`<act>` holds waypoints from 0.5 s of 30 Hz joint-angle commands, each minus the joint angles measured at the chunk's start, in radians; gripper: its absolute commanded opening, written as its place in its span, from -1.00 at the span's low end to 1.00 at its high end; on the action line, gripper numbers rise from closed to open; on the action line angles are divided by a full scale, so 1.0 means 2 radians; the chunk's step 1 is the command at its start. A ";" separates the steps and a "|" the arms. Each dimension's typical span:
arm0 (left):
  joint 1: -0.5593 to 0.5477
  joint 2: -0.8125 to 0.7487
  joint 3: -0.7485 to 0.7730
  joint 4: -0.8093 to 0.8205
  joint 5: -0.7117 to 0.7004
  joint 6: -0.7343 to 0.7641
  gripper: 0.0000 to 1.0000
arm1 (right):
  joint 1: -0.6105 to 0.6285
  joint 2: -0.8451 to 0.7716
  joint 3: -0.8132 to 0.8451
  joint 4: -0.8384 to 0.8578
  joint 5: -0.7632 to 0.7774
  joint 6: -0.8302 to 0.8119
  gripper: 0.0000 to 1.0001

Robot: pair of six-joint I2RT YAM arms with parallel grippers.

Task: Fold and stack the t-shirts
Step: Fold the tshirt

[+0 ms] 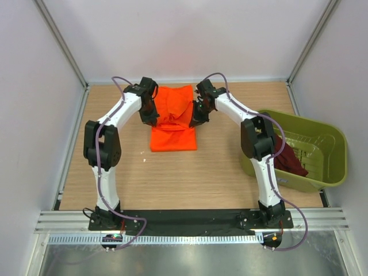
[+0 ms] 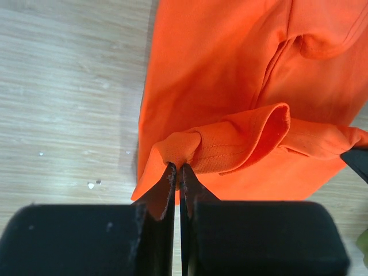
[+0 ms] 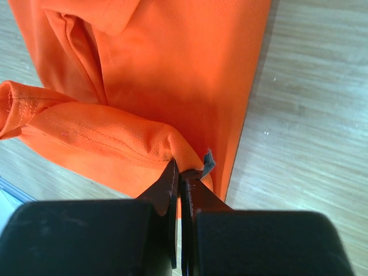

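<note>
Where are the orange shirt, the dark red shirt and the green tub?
orange shirt (image 1: 172, 138), top view, on its flat lower half.
dark red shirt (image 1: 290, 163), top view, on its bunched-up cloth.
green tub (image 1: 319, 148), top view, on its bare inside.

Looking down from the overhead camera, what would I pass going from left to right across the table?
left gripper pinching cloth → orange t-shirt → right gripper pinching its other side → olive-green tub, with the maroon t-shirt inside.
</note>
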 commanded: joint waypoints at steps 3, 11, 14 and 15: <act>0.006 0.026 0.047 0.006 0.004 0.013 -1.00 | -0.011 0.017 0.055 -0.020 -0.013 -0.009 -0.98; 0.016 0.054 0.072 0.012 0.004 0.016 -1.00 | -0.021 0.045 0.076 -0.007 -0.034 -0.005 -0.98; 0.019 0.068 0.083 0.009 0.004 0.018 -0.99 | -0.023 0.057 0.090 -0.010 -0.042 -0.005 -0.98; 0.019 0.070 0.088 0.011 0.006 0.019 -1.00 | -0.023 0.063 0.092 -0.010 -0.041 -0.003 -0.98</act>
